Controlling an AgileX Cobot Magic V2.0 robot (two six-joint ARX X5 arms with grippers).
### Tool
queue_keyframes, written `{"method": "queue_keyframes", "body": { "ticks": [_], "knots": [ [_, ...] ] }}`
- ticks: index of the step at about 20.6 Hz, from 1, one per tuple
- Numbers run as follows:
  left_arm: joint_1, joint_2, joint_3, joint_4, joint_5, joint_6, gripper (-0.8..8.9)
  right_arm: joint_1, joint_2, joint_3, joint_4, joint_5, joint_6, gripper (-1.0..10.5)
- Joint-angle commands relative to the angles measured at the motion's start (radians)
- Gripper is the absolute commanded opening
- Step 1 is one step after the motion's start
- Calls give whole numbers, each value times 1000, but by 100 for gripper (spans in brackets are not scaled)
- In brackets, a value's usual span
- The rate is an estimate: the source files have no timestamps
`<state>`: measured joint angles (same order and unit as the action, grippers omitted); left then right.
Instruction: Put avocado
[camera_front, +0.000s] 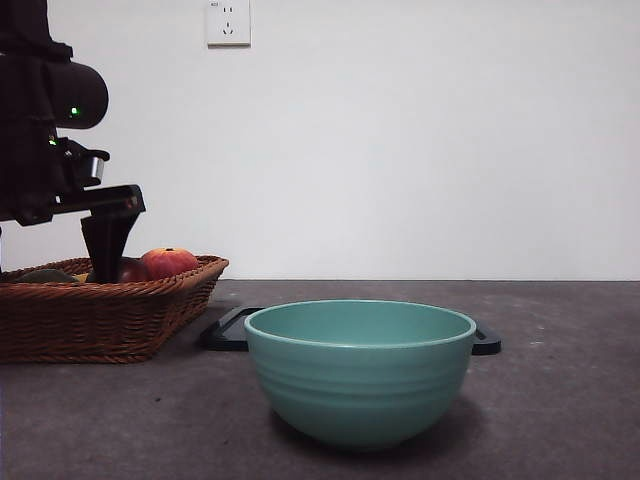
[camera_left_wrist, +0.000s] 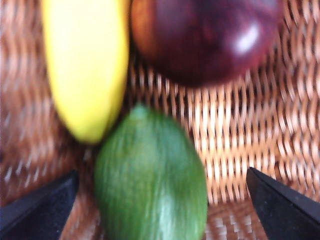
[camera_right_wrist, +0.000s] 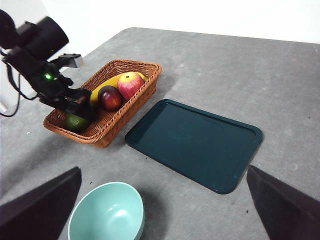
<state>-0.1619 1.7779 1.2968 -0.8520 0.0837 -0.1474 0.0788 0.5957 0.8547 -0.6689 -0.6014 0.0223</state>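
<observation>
The olive-green avocado (camera_left_wrist: 150, 175) lies in a wicker basket (camera_left_wrist: 240, 130), next to a yellow banana (camera_left_wrist: 85, 65) and a dark maroon fruit (camera_left_wrist: 205, 35). My left gripper (camera_left_wrist: 161, 172) is open, low over the basket, with one jaw on each side of the avocado and not closed on it. In the front view the left gripper (camera_front: 108, 250) dips into the basket (camera_front: 100, 320) at the left, and the avocado (camera_front: 45, 275) barely shows over the rim. The right wrist view shows the avocado (camera_right_wrist: 76, 121) under the left gripper (camera_right_wrist: 80, 107). My right gripper (camera_right_wrist: 164, 170) is open and empty, high above the table.
A teal bowl (camera_front: 360, 370) stands front and centre; it also shows in the right wrist view (camera_right_wrist: 106, 212). A dark green tray (camera_right_wrist: 195, 142) lies flat behind it, beside the basket (camera_right_wrist: 145, 75). A red-orange apple (camera_front: 170, 262) lies in the basket.
</observation>
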Motion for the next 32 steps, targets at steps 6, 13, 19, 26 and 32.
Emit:
{"method": "queue_keyframes", "body": {
  "ticks": [6,13,19,26,32],
  "knots": [
    [-3,71,23,16,-2,7,420,4,2,19,11,-1,-4,634],
    [-3,63,25,6,0,9,121,4,2,19,11,-1,1,634],
    [-4,-56,26,-39,56,16,121,4,2,19,11,-1,1,634],
    [-103,-302,26,-122,99,-11,121,4,2,19,10,-1,1,634],
    [-319,-394,26,-170,101,-79,121,4,2,19,10,-1,1,634]
  ]
}}
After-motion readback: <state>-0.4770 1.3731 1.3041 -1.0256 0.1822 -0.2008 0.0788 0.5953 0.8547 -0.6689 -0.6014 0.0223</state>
